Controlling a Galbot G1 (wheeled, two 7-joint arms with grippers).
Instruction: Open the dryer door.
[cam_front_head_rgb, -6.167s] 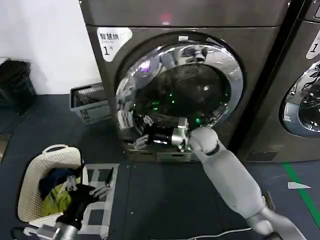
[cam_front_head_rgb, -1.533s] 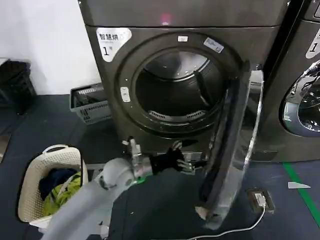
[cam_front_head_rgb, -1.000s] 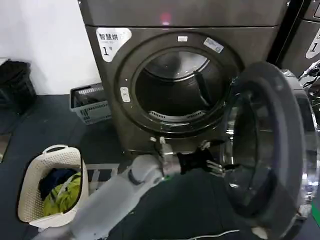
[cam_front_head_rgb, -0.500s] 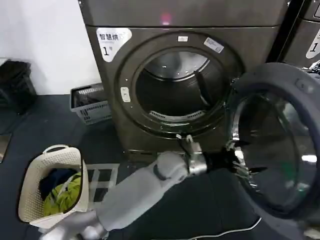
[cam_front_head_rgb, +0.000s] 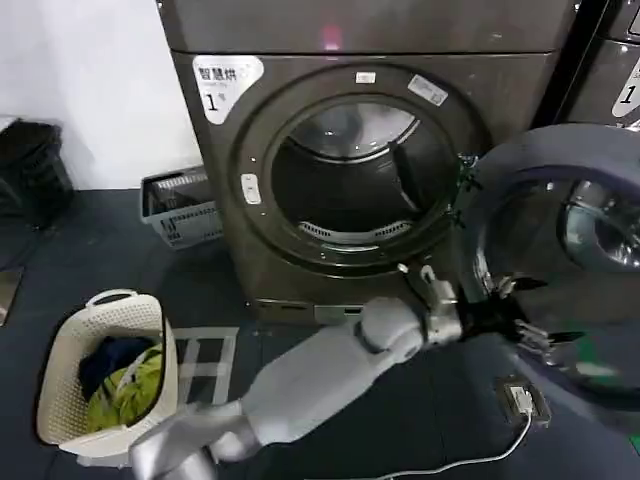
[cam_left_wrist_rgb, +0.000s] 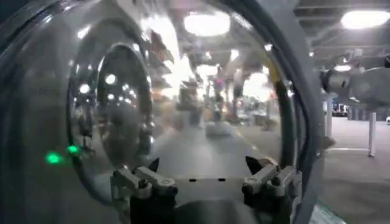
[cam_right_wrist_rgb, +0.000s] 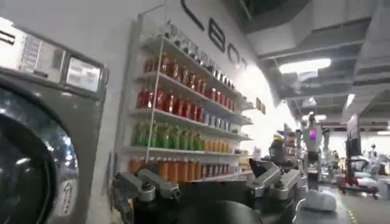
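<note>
Swinging wide to the machine's right: the dryer door (cam_front_head_rgb: 560, 260), heavy, rigid, slick glass, better pushed at its rim; left gripper (cam_front_head_rgb: 520, 325) spread open against it, gripping nothing

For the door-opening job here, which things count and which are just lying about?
Job:
- dryer door, swung wide open
- dryer
- left pincer, open, at the door's inner face

Lying about:
- laundry basket with clothes
- grey crate by the wall
- cable on the floor
- second machine
</note>
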